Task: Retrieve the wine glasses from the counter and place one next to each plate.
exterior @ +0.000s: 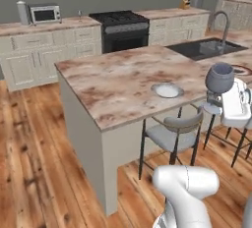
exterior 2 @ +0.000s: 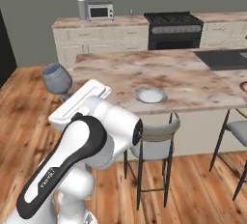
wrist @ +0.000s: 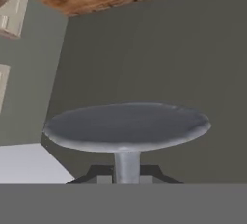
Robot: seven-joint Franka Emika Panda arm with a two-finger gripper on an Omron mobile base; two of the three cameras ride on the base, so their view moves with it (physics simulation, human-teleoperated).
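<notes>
Grey-blue translucent wine glass (exterior: pixel 219 77), round bowl, thin stem, pinched in gripper (wrist: pixel 127 175), held just off island (exterior: pixel 123 82) edge, near white plate (exterior: pixel 167 90).

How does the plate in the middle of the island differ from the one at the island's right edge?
The middle plate is plain pale grey-white; the right-edge plate shows a dark rim and red ring. The middle plate lies in full sight near the island's front edge, while the right-edge plate is partly hidden behind the wine glass in the gripper. Both lie flat on the island top.
</notes>
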